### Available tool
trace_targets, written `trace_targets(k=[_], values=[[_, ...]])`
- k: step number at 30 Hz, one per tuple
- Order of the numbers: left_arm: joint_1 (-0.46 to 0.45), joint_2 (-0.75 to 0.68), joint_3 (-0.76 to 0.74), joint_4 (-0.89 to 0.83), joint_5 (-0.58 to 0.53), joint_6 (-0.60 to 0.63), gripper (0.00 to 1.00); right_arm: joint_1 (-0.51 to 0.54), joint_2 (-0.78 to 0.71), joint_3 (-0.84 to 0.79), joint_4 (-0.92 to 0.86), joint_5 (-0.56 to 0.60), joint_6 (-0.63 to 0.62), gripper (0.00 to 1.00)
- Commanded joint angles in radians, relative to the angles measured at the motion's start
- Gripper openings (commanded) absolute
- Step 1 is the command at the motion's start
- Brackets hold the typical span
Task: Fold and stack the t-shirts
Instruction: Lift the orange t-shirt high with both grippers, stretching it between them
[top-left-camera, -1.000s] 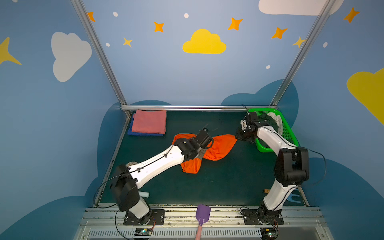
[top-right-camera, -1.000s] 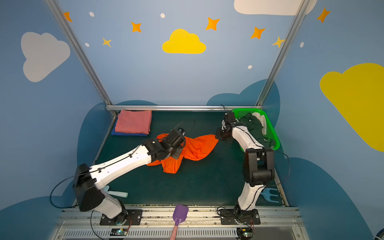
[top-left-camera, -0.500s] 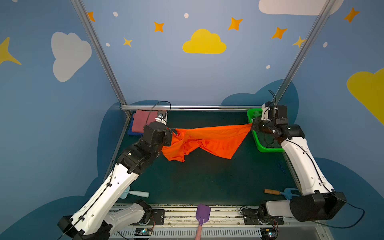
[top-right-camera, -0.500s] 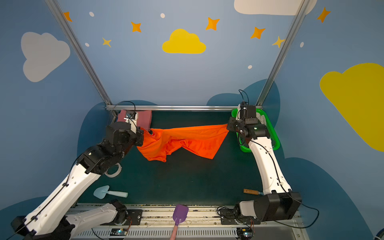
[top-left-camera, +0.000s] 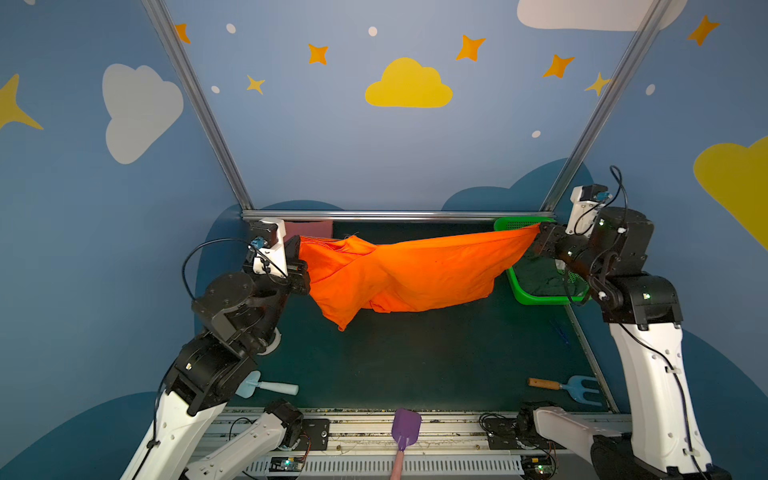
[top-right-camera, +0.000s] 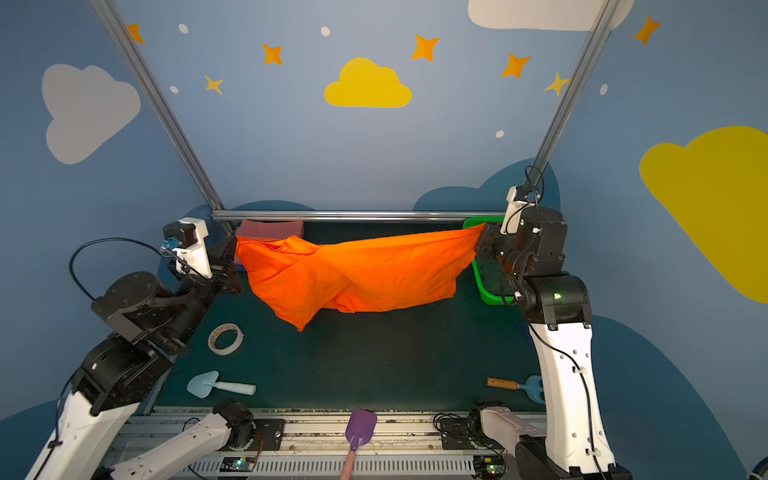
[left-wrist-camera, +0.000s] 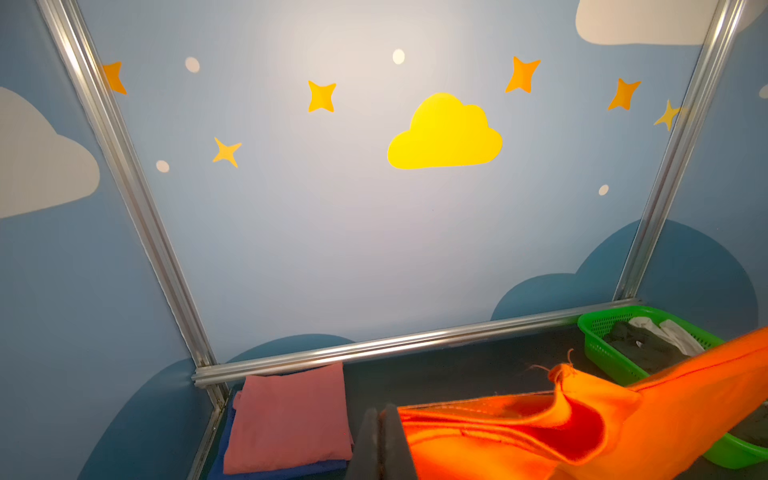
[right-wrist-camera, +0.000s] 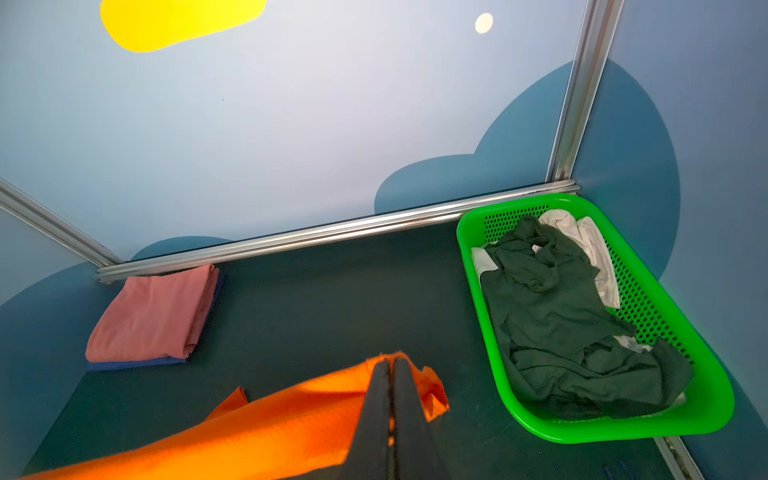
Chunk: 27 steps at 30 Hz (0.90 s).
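In both top views you hold the orange shirt (top-left-camera: 407, 274) stretched in the air between the left gripper (top-left-camera: 298, 257) and right gripper (top-left-camera: 541, 236), each clamped on one end, probably to spread it before laying it flat; one end hangs near the basket (top-left-camera: 536, 297). In the left wrist view the jaws pinch orange cloth; the pink shirt (left-wrist-camera: 286, 415) lies on the blue shirt (left-wrist-camera: 270, 473), well apart from the basket. In the right wrist view the jaws bite a corner near the basket.
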<state>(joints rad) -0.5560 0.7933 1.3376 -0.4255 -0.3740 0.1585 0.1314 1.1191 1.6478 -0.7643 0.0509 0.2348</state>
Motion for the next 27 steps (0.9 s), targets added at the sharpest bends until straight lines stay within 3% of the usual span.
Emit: trace_targets(k=[1,7,10,14,21,27], values=[[0.007,0.000,0.007,0.036,-0.006,0.038,0.05,-0.009,-0.010,0.005,-0.001,0.020,-0.015,0.00],[0.011,0.074,-0.024,0.098,-0.029,0.087,0.05,-0.009,0.048,-0.013,0.035,-0.048,0.000,0.00],[0.053,0.189,0.018,0.184,-0.060,0.137,0.05,-0.009,0.134,0.027,0.064,-0.071,0.002,0.00],[0.146,0.369,0.181,0.225,0.018,0.104,0.05,-0.008,0.275,0.154,0.093,-0.125,0.002,0.00],[0.272,0.663,0.550,0.267,0.155,0.005,0.05,-0.018,0.563,0.568,0.038,-0.205,-0.001,0.00],[0.298,0.753,0.797,0.265,0.298,-0.044,0.05,-0.020,0.595,0.731,0.114,-0.266,0.007,0.00]])
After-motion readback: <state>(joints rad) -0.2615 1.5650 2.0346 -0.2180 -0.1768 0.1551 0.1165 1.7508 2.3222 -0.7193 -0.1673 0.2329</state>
